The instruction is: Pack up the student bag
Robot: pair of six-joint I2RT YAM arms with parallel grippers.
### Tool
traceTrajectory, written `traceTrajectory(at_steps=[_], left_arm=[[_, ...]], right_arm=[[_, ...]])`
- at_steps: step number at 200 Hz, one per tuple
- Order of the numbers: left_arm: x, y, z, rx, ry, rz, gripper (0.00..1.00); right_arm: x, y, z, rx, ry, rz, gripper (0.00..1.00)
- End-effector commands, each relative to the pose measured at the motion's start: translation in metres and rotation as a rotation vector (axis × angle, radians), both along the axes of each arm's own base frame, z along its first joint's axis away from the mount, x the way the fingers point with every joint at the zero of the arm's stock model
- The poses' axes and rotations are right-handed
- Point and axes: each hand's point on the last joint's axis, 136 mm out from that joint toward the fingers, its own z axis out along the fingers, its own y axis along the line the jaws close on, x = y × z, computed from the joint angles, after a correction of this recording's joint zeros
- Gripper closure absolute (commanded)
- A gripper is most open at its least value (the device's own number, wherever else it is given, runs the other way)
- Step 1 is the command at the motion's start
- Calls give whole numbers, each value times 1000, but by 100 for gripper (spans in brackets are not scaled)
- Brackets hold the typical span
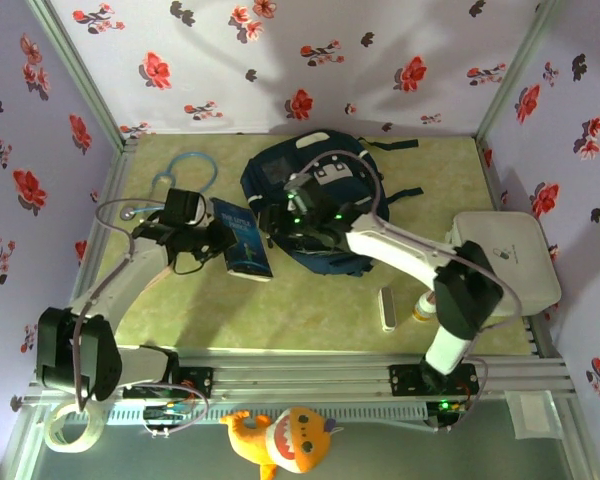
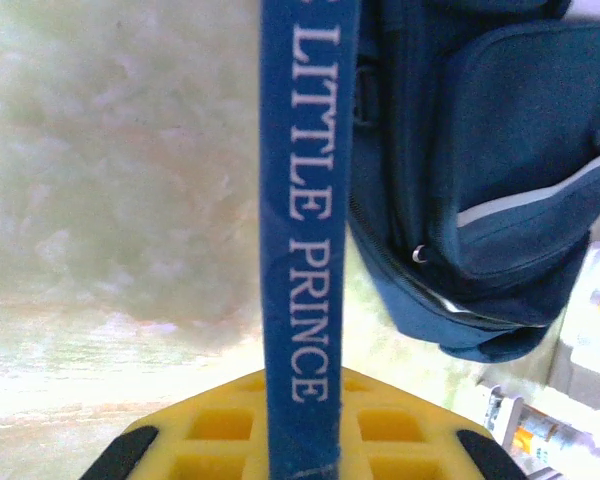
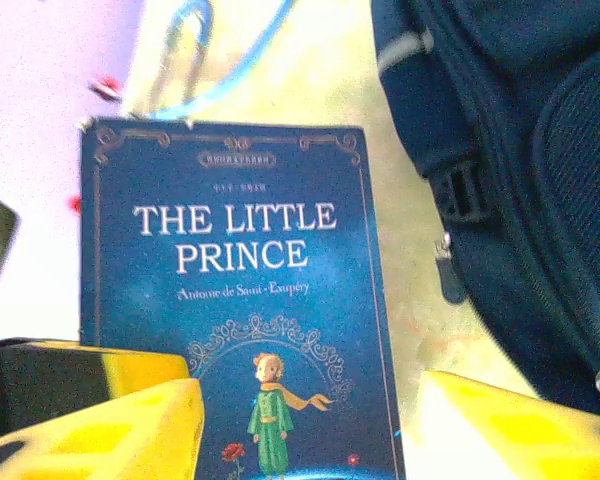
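Two arms are meeting at a blue book [image 1: 245, 238] that is held above the green table [image 1: 320, 315]. The left gripper [image 2: 300, 445] is clamping the book by its edge, with its yellow fingers [image 2: 210, 425] pressing together on the spine that runs between them. The right gripper [image 3: 310, 440] is standing open, its fingers [image 3: 110, 430] spreading wide in front of the cover and gripping nothing. The student bag [image 1: 265, 175] is lying flat just beside the book, toward the back of the table, and the right arm is reaching across it. A white case [image 1: 505, 255] is sitting at the right edge, well apart from the bag.
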Motion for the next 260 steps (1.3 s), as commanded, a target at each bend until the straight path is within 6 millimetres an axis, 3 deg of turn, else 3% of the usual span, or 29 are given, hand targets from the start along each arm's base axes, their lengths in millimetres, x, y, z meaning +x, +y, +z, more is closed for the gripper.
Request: traceTrajectory(at_steps=[1,39,57,89,120,152,181,260], left_arm=[[20,-11,56,-89,-160,28,100],[53,-38,116,-275,-329,95,100],[65,-59,143,-346,-410,111,100],[84,-87,165,-435,-466,145,100],[101,-108,175,-538,-493,168,100],[105,-126,185,-617,-465,149,100],[105,-129,190,-694,-440,172,100],[104,-131,204,-799,-471,162,100]], right_arm=[[12,-15,11,183,69,-49,32],[26,-50,34,364,119,-120,13],[34,-64,36,474,182,-159,9],[43,-81,47,645,206,-196,7],[45,-94,46,701,228,-260,6],[51,-94,52,799,232,-282,6],[57,-92,67,889,220,-276,11],[63,-85,92,898,150,-273,26]])
